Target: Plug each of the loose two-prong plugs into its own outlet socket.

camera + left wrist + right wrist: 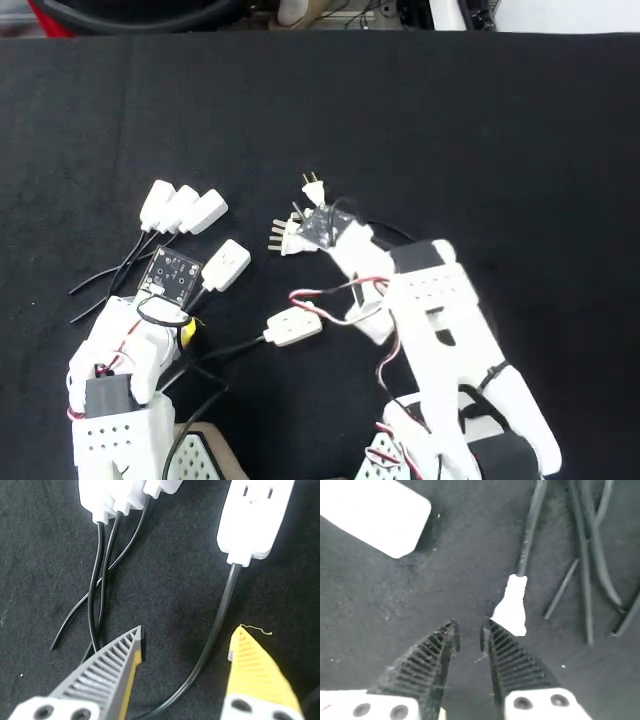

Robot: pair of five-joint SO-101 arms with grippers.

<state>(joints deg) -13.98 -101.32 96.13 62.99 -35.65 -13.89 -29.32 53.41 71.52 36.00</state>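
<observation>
Five sockets lie on the bench (520, 130): a cluster of three (182, 208), a fourth socket (226, 265) and a fifth socket (293, 326). At least three loose plugs lie near the right gripper (470, 627), which is narrowly apart and empty. The left gripper (190, 632) is spread wide, astride the fourth socket's cable (220, 615).

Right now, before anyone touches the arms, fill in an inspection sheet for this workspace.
Surface: black cloth covers the table.
Job's things: three white cabled units side by side; socket with slots showing; second white block lying apart; at least three pronged plugs loose by the right gripper.
Clutter: nothing seen.
Grippers: left gripper open over the socket's cable; right gripper narrowly open, gripping nothing.
Cables: black cables trail loose; red and white wires run on the right arm.
Surroundings: unclear objects beyond the far edge.
</observation>
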